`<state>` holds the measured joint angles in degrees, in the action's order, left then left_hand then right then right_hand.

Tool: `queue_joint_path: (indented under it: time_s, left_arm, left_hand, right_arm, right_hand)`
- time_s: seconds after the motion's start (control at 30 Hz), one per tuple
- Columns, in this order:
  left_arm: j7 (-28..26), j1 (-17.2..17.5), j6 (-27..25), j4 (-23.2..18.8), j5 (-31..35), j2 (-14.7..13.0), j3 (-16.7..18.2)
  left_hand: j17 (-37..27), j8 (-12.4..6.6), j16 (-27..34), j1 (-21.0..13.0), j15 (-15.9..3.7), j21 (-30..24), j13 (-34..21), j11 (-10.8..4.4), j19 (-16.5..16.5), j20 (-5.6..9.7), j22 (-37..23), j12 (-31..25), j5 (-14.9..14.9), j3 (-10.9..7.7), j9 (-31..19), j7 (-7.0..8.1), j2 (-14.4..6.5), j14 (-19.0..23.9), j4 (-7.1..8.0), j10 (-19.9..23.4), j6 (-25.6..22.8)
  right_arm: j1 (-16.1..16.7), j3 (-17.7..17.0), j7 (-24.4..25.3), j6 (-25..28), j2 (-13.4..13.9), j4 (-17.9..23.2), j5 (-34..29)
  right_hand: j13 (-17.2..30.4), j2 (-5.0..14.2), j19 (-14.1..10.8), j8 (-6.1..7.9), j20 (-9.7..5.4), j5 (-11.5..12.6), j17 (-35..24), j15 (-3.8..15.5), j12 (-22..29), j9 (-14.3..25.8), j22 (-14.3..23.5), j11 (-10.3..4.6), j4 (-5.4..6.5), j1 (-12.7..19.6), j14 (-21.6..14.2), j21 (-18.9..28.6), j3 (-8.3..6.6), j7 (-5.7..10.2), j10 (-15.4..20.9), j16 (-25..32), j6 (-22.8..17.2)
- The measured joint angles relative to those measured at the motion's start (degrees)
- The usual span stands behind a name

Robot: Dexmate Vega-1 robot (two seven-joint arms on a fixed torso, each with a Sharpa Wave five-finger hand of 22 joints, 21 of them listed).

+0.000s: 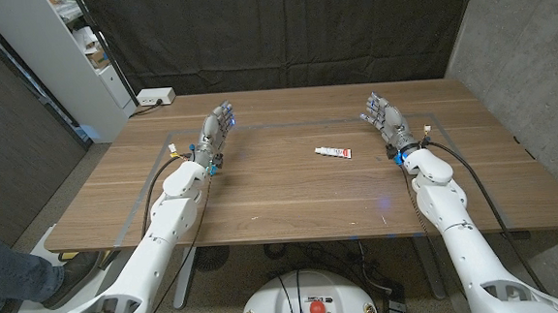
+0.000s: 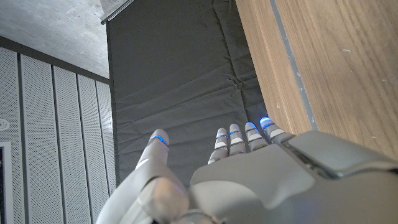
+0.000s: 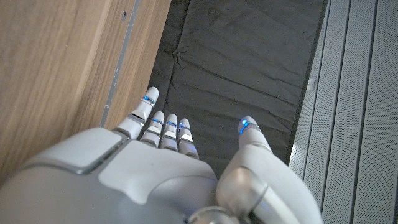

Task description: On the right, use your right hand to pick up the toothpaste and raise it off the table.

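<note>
Both arms are reaching forward. The left hand (image 1: 215, 131) and the right hand (image 1: 385, 118) are holding nothing, their fingers (image 3: 163, 127) stretching straight and apart.

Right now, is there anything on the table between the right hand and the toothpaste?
No, nothing visible. In the head view only bare wood lies between the right hand and the toothpaste.

The toothpaste (image 1: 334, 152) is too small to read its label.
</note>
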<state>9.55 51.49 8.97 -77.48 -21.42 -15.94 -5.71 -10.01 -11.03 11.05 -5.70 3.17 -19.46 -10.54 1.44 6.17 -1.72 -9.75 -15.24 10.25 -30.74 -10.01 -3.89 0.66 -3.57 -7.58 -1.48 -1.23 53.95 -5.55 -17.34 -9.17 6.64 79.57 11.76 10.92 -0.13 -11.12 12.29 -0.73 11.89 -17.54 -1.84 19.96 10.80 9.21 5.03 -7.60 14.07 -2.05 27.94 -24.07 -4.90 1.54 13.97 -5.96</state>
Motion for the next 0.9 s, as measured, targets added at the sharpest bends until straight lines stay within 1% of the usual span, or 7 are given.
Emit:
queue_joint_path:
  time_s: [0.13, 0.23, 0.4, 0.5, 0.57, 0.7, 0.9]
  left_arm:
    - [0.16, 0.35, -0.51, -0.64, 0.91, 0.71, 0.68]
    - [0.2, 0.61, -0.89, -1.14, 1.47, 1.16, 1.12]
    - [0.24, 0.99, -1.45, -1.83, 2.33, 1.76, 1.57]
    - [0.24, 1.31, -1.69, -2.46, 2.7, 2.15, 1.89]
    - [0.24, 1.44, -1.72, -2.72, 2.74, 2.26, 2.04]
    - [0.21, 1.69, -1.94, -3.2, 3.2, 2.43, 2.3]
    - [0.28, 1.83, -2.11, -3.31, 3.46, 2.57, 2.53]
  left_hand:
    - [0.0, 0.0, 0.0, 0.0, 0.0, 0.41, 0.0, 0.0, 0.0, 0.0, 0.0, 0.0, 0.0, 0.0, 0.0, 0.0, 0.0, 0.0, 0.0, 0.0, 0.0]
    - [0.0, 0.0, 0.0, 0.0, 0.0, 0.41, 0.01, -0.31, 0.0, 0.0, 0.0, 0.0, 0.0, 0.0, 0.0, 0.0, 0.0, 0.0, 0.0, 0.31, 0.0]
    - [0.01, 0.0, 0.0, -0.3, 0.0, 0.64, 0.01, -0.32, 0.0, 0.0, 0.01, 0.26, 0.0, 0.0, 0.0, 0.0, -0.31, 0.0, 0.0, 0.32, 0.0]
    - [0.01, 0.0, 0.0, -0.3, 0.0, 0.64, 0.01, -0.32, 0.0, 0.0, 0.01, 0.27, 0.0, 0.0, 0.0, 0.0, -0.3, 0.0, 0.0, 0.32, 0.0]
    - [0.01, 0.0, 0.0, -0.3, 0.0, 0.64, 0.01, -0.32, 0.0, 0.0, 0.01, 0.27, 0.0, 0.0, 0.0, 0.0, -0.3, 0.0, 0.0, 0.32, 0.0]
    - [0.01, 0.0, 0.0, -0.3, 0.0, 0.64, 0.01, -0.32, 0.0, 0.0, 0.01, 0.27, 0.0, 0.0, 0.0, 0.0, -0.31, 0.0, 0.0, 0.32, 0.0]
    - [0.01, 0.0, 0.0, -0.52, 0.0, 1.08, 0.01, -0.32, 0.0, -0.01, 0.01, 0.27, 0.0, 0.0, 0.01, 0.0, -0.53, 0.0, 0.0, 0.32, 0.0]
  right_arm:
    - [0.36, -1.43, -1.33, -0.67, -1.36, 0.54, -2.0]
    - [0.66, -2.38, -2.03, -1.14, -2.19, 1.05, -3.08]
    - [1.27, -3.86, -3.12, -2.18, -3.31, 1.96, -5.01]
    - [1.58, -4.46, -3.99, -2.88, -3.79, 2.33, -6.38]
    - [1.6, -4.49, -4.23, -3.12, -3.81, 2.36, -6.8]
    - [2.13, -5.18, -4.63, -3.85, -4.4, 2.92, -7.79]
    - [2.95, -5.55, -4.83, -5.84, -4.88, 3.71, -10.18]
  right_hand:
    - [0.0, 0.3, -0.4, 0.0, -0.4, 0.0, 0.26, 0.22, 0.0, 0.0, 0.0, -0.31, -0.22, 0.3, -0.21, 0.0, -0.22, 0.09, 0.37, 0.0, -0.09]
    - [-0.11, 0.43, -0.62, 0.0, -0.21, 0.0, 0.37, 0.34, 0.0, 0.0, 0.0, -0.51, -0.35, 0.92, -0.33, 0.0, -0.35, 0.09, 0.73, 0.0, -0.09]
    - [-0.27, 0.52, -1.13, 0.0, -0.31, 0.0, 0.53, 0.41, -0.33, -0.15, 0.0, -0.33, -0.46, 1.43, -0.71, -0.45, -0.46, 0.39, 0.91, 0.0, -0.42]
    - [-0.27, 0.83, -1.37, -0.01, -0.55, 0.0, 0.76, 0.52, -0.33, -0.15, -0.01, -0.52, -0.7, 1.77, -1.15, -0.45, -0.7, 0.09, 1.34, 0.0, -0.71]
    - [-0.27, 0.44, -1.44, -0.01, -0.61, 0.0, 0.8, 0.52, -0.33, -0.15, -0.01, -0.52, -0.7, 2.13, -1.15, -0.45, -0.7, 0.11, 1.34, 0.0, -0.74]
    - [-0.27, 0.6, -1.43, -0.01, -0.61, 0.0, 0.8, 0.52, -0.33, -0.15, -0.01, -0.23, -0.7, 2.29, -1.15, -0.45, -0.7, 0.4, 1.65, 0.0, -1.03]
    - [-0.27, 0.67, -1.43, -0.01, -0.61, 0.0, 1.06, 0.73, -0.68, -0.05, -0.01, -0.6, -1.18, 2.94, -1.35, -1.04, -0.68, 0.79, 2.08, 0.0, -1.41]
